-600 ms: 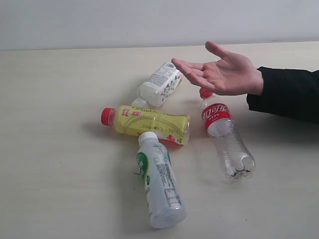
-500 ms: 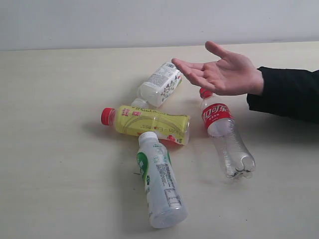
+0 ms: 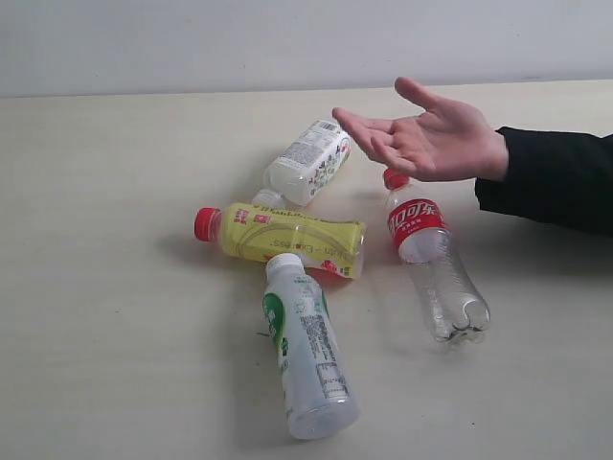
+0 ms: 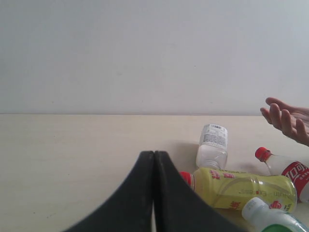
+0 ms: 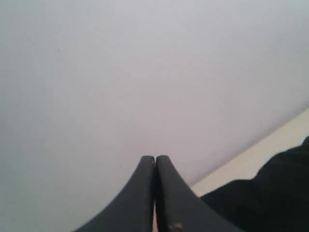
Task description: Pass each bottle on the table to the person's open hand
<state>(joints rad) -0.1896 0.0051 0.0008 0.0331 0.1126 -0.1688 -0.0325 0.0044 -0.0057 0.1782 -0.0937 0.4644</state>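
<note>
All bottles lie on the pale table [image 3: 105,211]. A yellow bottle [image 3: 292,240] with a red cap rests in the middle. One whitish bottle [image 3: 308,160] lies behind it, another whitish bottle [image 3: 308,347] lies nearer the front. The clear bottle [image 3: 436,268] with red label and cap lies to the right. The person's open hand [image 3: 426,142] hovers palm up above the clear bottle's cap, black sleeve [image 3: 556,177] behind it. Neither gripper shows in the exterior view. My left gripper [image 4: 154,154] is shut and empty, short of the yellow bottle [image 4: 244,188]. My right gripper [image 5: 155,158] is shut and empty.
A plain white wall [image 3: 287,43] runs behind the table. In the right wrist view the black sleeve [image 5: 270,193] fills the lower corner beside a strip of table [image 5: 260,154]. The left wrist view also catches the far whitish bottle [image 4: 212,147] and the hand's fingers [image 4: 287,121].
The person's hand has shifted very slightly. The bottles lie where they were.
</note>
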